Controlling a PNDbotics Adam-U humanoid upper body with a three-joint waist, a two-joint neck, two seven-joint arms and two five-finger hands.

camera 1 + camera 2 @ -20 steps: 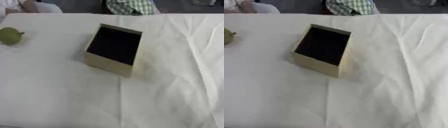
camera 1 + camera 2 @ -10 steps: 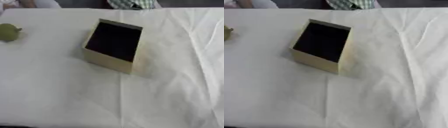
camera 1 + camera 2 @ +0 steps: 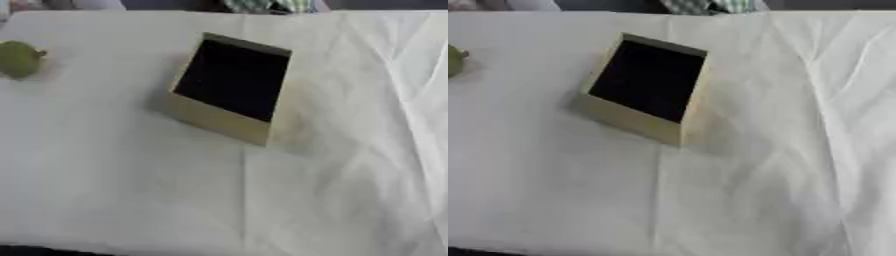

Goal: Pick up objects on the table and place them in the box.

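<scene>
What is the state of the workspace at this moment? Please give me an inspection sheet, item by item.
Surface: table covered with a white cloth, creased on the right side.
Job's things: tan box, open top, dark inside, nothing visible in it; green round object near the left edge, apart from the box.
Clutter: nothing seen.
Hands: neither hand in view.
Cables: nothing seen.
Surroundings: checked green-and-white fabric beyond the far edge; pale shapes at the far left corner, unclear.
</scene>
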